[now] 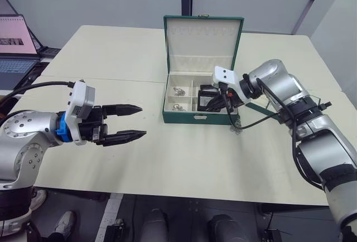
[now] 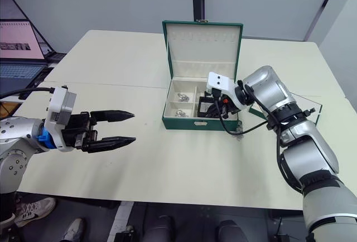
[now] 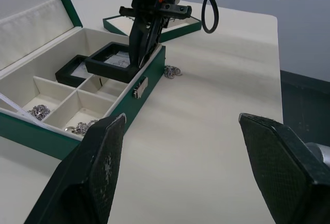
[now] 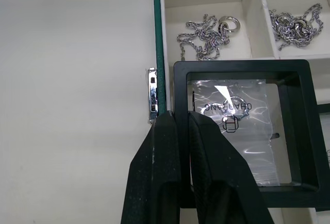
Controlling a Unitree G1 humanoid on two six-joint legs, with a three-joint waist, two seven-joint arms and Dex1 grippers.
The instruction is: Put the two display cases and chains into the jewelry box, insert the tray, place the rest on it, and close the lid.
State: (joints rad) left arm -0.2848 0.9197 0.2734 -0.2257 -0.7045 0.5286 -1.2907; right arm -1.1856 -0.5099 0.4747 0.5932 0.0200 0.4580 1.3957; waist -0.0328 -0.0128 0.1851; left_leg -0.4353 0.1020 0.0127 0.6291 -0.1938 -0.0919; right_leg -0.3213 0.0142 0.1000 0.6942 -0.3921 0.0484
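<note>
Right gripper (image 4: 178, 118), jaws clamped on 1 display case (image 4: 242, 131), holds it over the open jewelry box (image 1: 184, 112); left gripper (image 1: 136, 122) hovers, jaws wide.

Open green jewelry box (image 1: 192, 114) holds 2 chains (image 4: 207, 35), 1 black display case (image 3: 114, 62).

Dark green jewelry box (image 1: 184, 117), cream lining; black-framed display case (image 4: 242, 131); silver chains (image 4: 206, 37).
</note>
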